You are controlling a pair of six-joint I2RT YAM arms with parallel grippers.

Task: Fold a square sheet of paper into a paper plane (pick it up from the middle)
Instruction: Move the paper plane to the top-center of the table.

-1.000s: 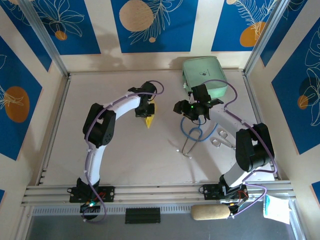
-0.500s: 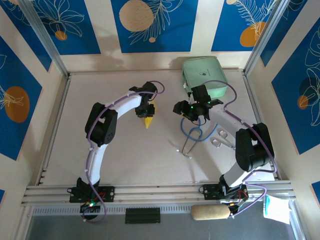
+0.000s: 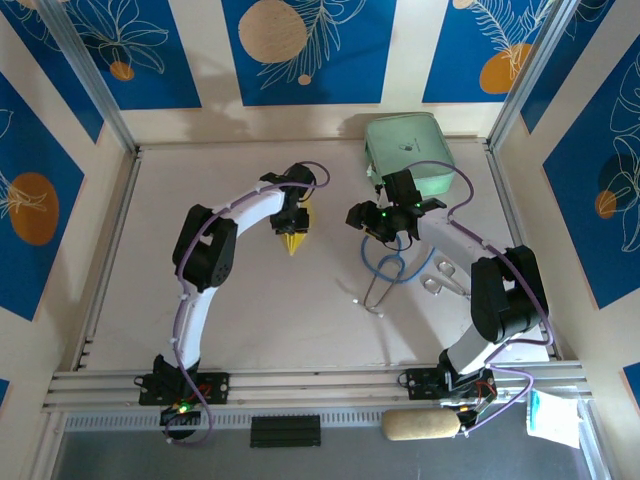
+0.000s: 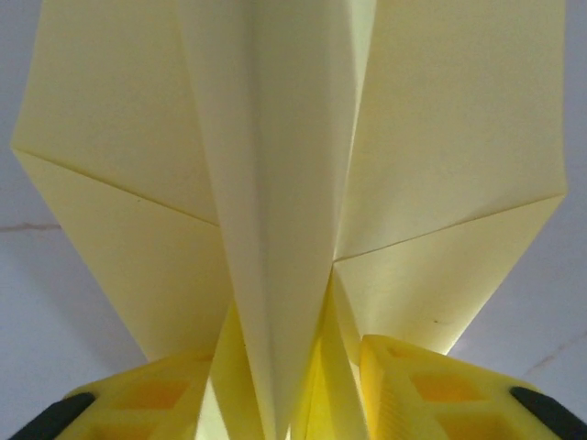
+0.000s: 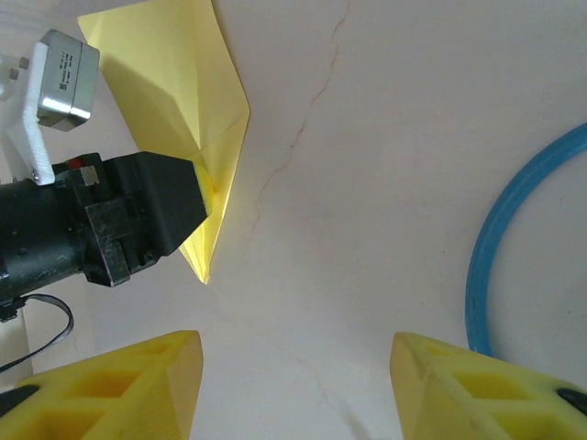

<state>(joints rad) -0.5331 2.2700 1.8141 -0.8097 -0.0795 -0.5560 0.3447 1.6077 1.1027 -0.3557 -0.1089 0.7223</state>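
Observation:
The square sheet of paper is folded into the yellow paper plane (image 3: pixel 294 240), a pointed dart lying on the table left of centre, nose toward the near edge. In the left wrist view the paper plane (image 4: pixel 284 183) spreads its wings, and its centre ridge runs down between the yellow fingers (image 4: pixel 431 390). My left gripper (image 3: pixel 293 220) stands open around the ridge, with gaps on both sides. My right gripper (image 3: pixel 362 216) hovers open to the plane's right with nothing between its fingertips (image 5: pixel 293 367). It faces the plane (image 5: pixel 183 101) and the left gripper's black body (image 5: pixel 138 220).
A mint-green case (image 3: pixel 405 145) sits at the back right. A blue looped stethoscope (image 3: pixel 390 268) lies below the right gripper, with metal ear tubes, and scissors (image 3: pixel 445 280) beside it. The stethoscope (image 5: pixel 495 257) also curves along the right wrist view's edge.
The left gripper's jaws have parted from the plane's ridge, and the plane has settled slightly left. The right arm has stayed still.

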